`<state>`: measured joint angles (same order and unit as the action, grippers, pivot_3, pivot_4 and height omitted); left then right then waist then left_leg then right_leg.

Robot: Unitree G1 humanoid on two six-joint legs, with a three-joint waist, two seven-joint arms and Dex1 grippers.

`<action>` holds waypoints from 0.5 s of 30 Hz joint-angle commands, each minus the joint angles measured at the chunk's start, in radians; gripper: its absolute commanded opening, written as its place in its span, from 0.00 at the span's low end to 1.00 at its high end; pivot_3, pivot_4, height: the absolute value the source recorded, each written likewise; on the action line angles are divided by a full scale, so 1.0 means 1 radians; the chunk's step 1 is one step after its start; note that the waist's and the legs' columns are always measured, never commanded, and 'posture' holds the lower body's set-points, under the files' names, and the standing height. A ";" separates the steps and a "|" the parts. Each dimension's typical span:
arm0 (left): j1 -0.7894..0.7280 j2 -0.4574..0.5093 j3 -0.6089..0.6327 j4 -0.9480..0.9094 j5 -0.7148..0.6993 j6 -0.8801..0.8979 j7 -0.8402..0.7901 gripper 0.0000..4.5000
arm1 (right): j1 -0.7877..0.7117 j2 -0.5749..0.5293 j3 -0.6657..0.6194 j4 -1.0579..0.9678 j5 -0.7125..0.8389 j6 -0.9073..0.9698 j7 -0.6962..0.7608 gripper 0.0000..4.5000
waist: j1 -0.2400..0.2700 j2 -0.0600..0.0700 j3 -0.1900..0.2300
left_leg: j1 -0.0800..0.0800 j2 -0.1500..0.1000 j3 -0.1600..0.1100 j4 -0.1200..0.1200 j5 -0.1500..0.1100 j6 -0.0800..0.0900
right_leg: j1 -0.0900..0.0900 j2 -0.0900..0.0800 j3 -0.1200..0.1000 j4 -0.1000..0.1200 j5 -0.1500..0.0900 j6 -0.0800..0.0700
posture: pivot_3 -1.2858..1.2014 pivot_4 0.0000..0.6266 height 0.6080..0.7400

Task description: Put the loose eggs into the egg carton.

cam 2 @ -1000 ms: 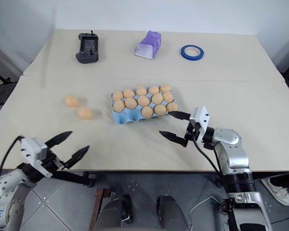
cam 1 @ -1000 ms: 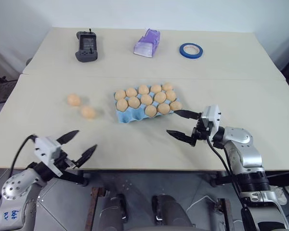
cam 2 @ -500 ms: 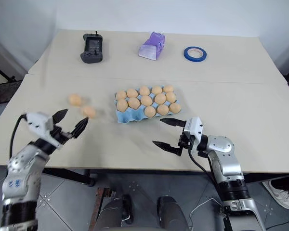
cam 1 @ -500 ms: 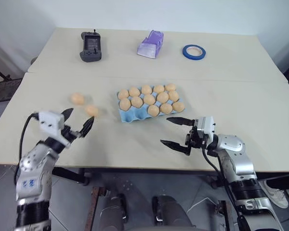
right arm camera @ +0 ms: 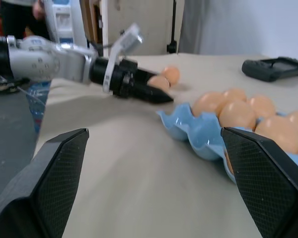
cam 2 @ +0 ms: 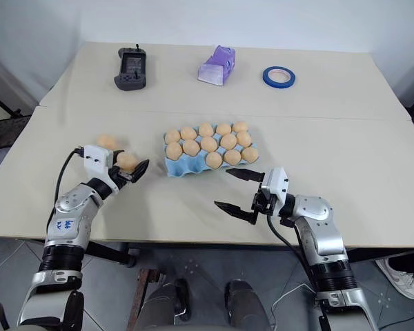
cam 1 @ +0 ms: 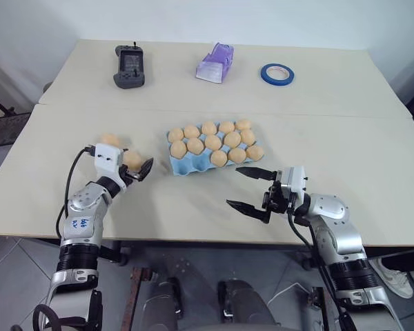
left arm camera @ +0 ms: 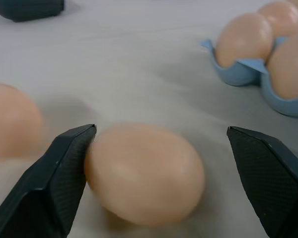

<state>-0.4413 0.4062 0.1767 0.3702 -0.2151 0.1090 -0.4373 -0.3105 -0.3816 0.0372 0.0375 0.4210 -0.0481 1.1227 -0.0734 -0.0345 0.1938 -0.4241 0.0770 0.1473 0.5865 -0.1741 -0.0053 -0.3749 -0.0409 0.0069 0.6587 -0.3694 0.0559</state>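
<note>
Two loose eggs lie on the table left of the carton. My left gripper (cam 1: pixel 134 164) is open, with its fingers on either side of the nearer egg (left arm camera: pixel 144 171). One finger (left arm camera: pixel 69 158) touches the egg and the other stands apart from it. The farther egg (cam 1: pixel 109 139) lies just beyond. The light blue egg carton (cam 1: pixel 184 165) holds several eggs, and its front left cups are bare. My right gripper (cam 1: pixel 233 186) hangs open and empty in front of the carton's right end, pointing left.
At the back of the table lie a black controller (cam 1: pixel 128 67), a purple-white packet (cam 1: pixel 212 62) and a blue tape roll (cam 1: pixel 274 73). The table's front edge runs just below both arms.
My left arm has moved forward and down over the table, bringing its fingers around the nearer egg. Those fingers stand as far apart as before. The right gripper has shifted a little.
</note>
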 commanded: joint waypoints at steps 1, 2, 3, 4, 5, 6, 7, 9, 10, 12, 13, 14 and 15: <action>-0.018 0.003 0.000 -0.022 -0.006 -0.036 -0.027 0.67 | 0.008 0.001 -0.013 -0.052 0.019 0.005 -0.026 1.00 | 0.001 0.000 0.000 | 0.000 0.000 0.000 0.000 0.000 0.000 | 0.000 0.000 0.000 0.000 0.000 0.000 | 0.52 0.24 1.00; -0.017 -0.001 0.001 -0.032 -0.015 -0.044 -0.040 0.58 | 0.012 0.001 -0.014 -0.056 0.019 0.007 -0.032 1.00 | 0.001 0.000 0.000 | 0.000 0.000 0.000 0.000 0.000 0.000 | 0.000 0.000 0.000 0.000 0.000 0.000 | 0.52 0.24 1.00; -0.018 -0.004 0.001 -0.050 -0.027 -0.049 -0.057 0.52 | 0.018 -0.001 -0.017 -0.059 0.019 0.007 -0.039 1.00 | 0.002 0.000 0.000 | 0.000 0.000 0.000 0.001 0.000 0.000 | 0.000 0.000 0.000 0.000 0.000 0.000 | 0.52 0.24 1.00; -0.019 -0.006 -0.004 -0.069 -0.038 -0.044 -0.078 0.46 | 0.025 -0.004 -0.020 -0.062 0.018 0.008 -0.045 1.00 | 0.004 0.000 0.000 | 0.000 0.000 0.000 0.001 0.000 0.000 | 0.000 0.000 0.000 0.000 0.000 0.000 | 0.52 0.24 1.00; -0.023 -0.007 -0.023 -0.103 -0.052 -0.044 -0.120 0.46 | 0.035 -0.009 -0.028 -0.067 0.018 0.010 -0.054 1.00 | 0.008 0.000 0.000 | 0.000 0.000 0.000 0.000 0.000 0.000 | 0.000 0.000 0.000 0.000 0.000 0.000 | 0.52 0.24 1.00; -0.033 -0.006 -0.049 -0.132 -0.061 -0.033 -0.163 0.46 | 0.046 -0.015 -0.034 -0.071 0.017 0.009 -0.061 1.00 | 0.014 0.000 0.000 | 0.000 0.000 0.000 0.000 0.000 0.000 | 0.000 0.000 0.000 0.000 0.000 0.000 | 0.52 0.24 1.00; -0.047 -0.009 -0.077 -0.154 -0.070 -0.019 -0.209 0.46 | 0.054 -0.020 -0.040 -0.076 0.016 0.008 -0.068 1.00 | 0.017 0.000 0.000 | 0.000 0.000 0.000 0.000 0.000 0.000 | 0.000 0.000 0.000 0.000 0.000 0.000 | 0.52 0.24 1.00; -0.068 -0.011 -0.111 -0.170 -0.076 -0.006 -0.259 0.46 | 0.063 -0.027 -0.047 -0.082 0.015 0.009 -0.081 1.00 | 0.026 0.000 0.000 | 0.000 0.000 0.000 0.000 0.000 0.000 | 0.000 0.000 0.000 0.000 0.000 0.000 | 0.52 0.24 1.00; -0.083 -0.013 -0.128 -0.164 -0.071 -0.001 -0.277 0.46 | 0.066 -0.028 -0.049 -0.084 0.013 0.008 -0.089 1.00 | 0.027 0.000 0.000 | 0.000 0.000 0.000 0.000 0.000 0.000 | 0.000 0.000 0.000 0.000 0.000 0.000 | 0.52 0.24 1.00; -0.123 -0.029 -0.154 -0.133 -0.066 0.001 -0.305 0.46 | 0.069 -0.032 -0.054 -0.087 0.008 0.004 -0.105 1.00 | 0.028 0.000 0.000 | 0.000 -0.001 0.000 0.002 0.000 0.000 | 0.001 -0.001 0.000 0.000 0.000 0.000 | 0.52 0.24 1.00; -0.151 -0.041 -0.168 -0.105 -0.061 0.002 -0.317 0.46 | 0.073 -0.035 -0.058 -0.089 0.008 0.001 -0.112 1.00 | 0.028 0.000 0.000 | 0.000 -0.001 0.000 0.002 0.000 0.000 | 0.001 -0.001 0.000 0.000 0.000 0.000 | 0.52 0.24 1.00; -0.189 -0.058 -0.182 -0.056 -0.050 -0.012 -0.328 0.46 | 0.078 -0.040 -0.065 -0.092 0.007 -0.001 -0.118 1.00 | 0.029 0.000 0.000 | 0.000 -0.001 0.000 0.002 0.000 0.000 | 0.001 -0.001 0.000 0.000 0.000 0.001 | 0.52 0.24 1.00; -0.215 -0.070 -0.191 -0.021 -0.041 -0.024 -0.335 0.46 | 0.082 -0.043 -0.068 -0.094 0.007 -0.003 -0.123 1.00 | 0.031 0.000 0.000 | 0.000 -0.001 0.000 0.003 0.000 0.000 | 0.001 -0.001 0.000 0.000 0.000 0.001 | 0.52 0.24 1.00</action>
<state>-0.6241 0.3432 -0.0023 0.3202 -0.2652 0.1084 -0.7546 -0.2319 -0.4143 -0.0055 -0.0157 0.4189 -0.0402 1.0111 -0.0427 -0.0346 0.1939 -0.4244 0.0761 0.1472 0.5895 -0.1744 -0.0047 -0.3738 -0.0417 0.0068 0.6588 -0.3689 0.0565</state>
